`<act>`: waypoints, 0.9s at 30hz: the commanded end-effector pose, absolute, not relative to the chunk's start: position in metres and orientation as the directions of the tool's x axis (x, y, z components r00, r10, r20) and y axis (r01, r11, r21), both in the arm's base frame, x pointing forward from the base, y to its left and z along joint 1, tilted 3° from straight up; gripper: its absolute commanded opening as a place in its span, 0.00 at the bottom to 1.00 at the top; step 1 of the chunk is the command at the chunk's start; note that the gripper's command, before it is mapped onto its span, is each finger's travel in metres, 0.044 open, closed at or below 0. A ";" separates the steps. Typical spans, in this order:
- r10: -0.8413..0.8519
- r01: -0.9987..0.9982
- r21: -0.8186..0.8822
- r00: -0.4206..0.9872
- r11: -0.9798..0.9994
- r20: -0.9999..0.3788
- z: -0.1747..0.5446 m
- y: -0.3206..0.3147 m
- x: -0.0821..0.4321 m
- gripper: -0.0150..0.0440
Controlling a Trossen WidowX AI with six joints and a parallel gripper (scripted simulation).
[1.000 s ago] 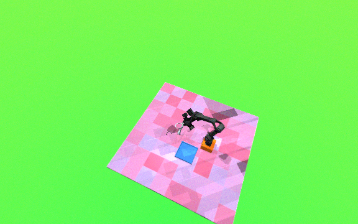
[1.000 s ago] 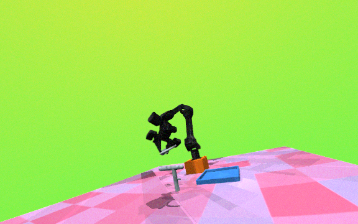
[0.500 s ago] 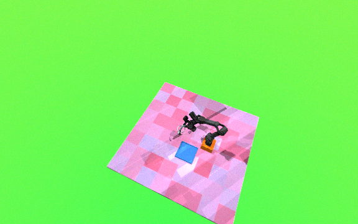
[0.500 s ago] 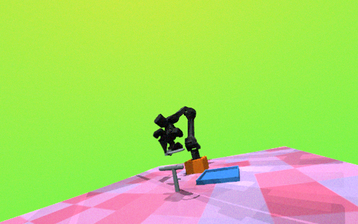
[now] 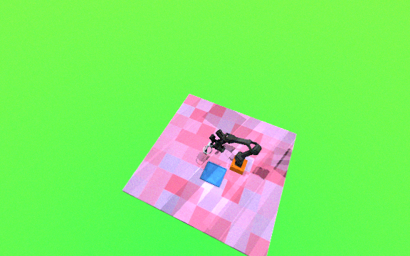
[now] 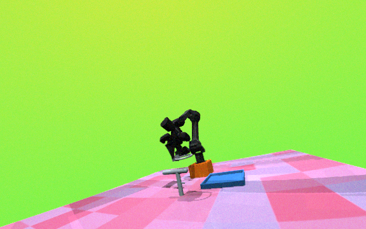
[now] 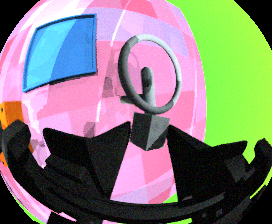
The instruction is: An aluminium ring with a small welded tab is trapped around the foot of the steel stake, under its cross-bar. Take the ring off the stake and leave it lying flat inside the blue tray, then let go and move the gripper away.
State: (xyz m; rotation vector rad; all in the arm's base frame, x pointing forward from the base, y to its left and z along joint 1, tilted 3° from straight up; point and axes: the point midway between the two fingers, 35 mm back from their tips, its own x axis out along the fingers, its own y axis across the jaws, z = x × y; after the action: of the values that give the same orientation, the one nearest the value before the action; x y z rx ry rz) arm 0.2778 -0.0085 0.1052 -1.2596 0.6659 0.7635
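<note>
"What do you see from the top?"

"The black arm [image 5: 240,140] [image 6: 195,127] bends out from its orange base [image 5: 233,168] [image 6: 201,171] [image 7: 11,111] over the pink and lilac surface [image 5: 181,185] [image 6: 132,207] [image 7: 144,175]. The ring [image 5: 203,151] [image 6: 183,158] [image 7: 123,75] shows at the gripper [image 5: 211,145] [image 6: 178,156] [image 7: 148,127], and the 1 blue tray [image 5: 213,174] [image 6: 222,179] [image 7: 62,50] lies near the base. The ring is outside it."

"Can you pick out the stake [image 6: 179,184] [image 7: 149,93] from up there?"

"Not clearly. The exterior view is better: it stands upright, with its cross-bar [image 6: 173,172] on top. The ring is up in the air, higher than that bar and apart from it, so it's off the stake."

"Is it level?"

"Somewhat tilted, I'd say, and we catch it nearly edge-on. There's a looped shadow [image 6: 210,194] by the foot of the stake, but the ring itself hangs well above. The tray sits flat, just beside the base."

"And from the wrist, what has the gripper got?"

"It's clamped on the ring's tab [image 7: 148,132], a grey block between its 2 black fingers. The round part reaches out past the fingertips, and I can see some of the stake through the opening."

"But the stake isn't threaded through it?"

"No, the exterior view shows them apart. In the wrist view the tray lies off to the left of the picture, with nothing in it."
</note>
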 end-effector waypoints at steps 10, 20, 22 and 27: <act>0.082 -0.838 -0.431 0.482 0.336 -0.873 0.095 0.004 0.274 0.25; 0.023 -0.810 -0.336 0.395 0.480 -0.918 0.088 0.013 0.270 0.25; 0.010 -0.800 -0.322 0.379 0.507 -0.925 0.087 0.014 0.268 0.25; -0.027 -0.767 -0.293 0.339 0.571 -0.940 0.085 0.019 0.266 0.25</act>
State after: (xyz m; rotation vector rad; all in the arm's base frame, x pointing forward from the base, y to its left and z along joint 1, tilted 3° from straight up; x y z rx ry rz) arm 0.2669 0.0167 0.0859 -0.8815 1.0939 0.5997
